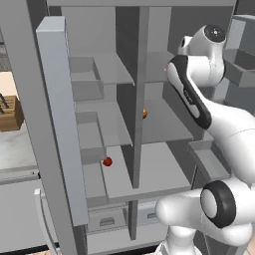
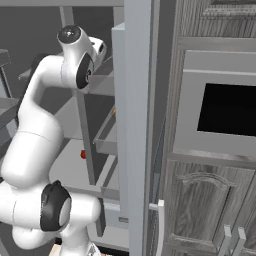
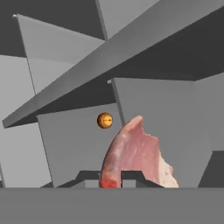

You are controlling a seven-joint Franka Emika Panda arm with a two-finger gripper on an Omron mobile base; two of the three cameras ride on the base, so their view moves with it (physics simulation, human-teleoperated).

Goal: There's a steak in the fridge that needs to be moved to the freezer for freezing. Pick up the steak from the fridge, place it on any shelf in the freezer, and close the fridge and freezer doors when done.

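My hand (image 3: 110,177) is clenched on the steak (image 3: 138,155), gripping its lower edge; the pink slab stands up between my fingertips (image 3: 91,176), pale rim curving up its right side. Landmark: the central divider (image 1: 139,99) of the tall grey unit. The steak sits in front of it, with the small orange ball (image 3: 105,120) just beyond and left of the steak's top, resting on a grey shelf (image 1: 162,122) against the divider. A small red ball (image 1: 107,161) lies on a lower shelf left of the divider. Both doors stand open, one (image 1: 62,119) left of the divider, the other (image 2: 137,125) right of it. My arm (image 1: 199,89) reaches in from the right.
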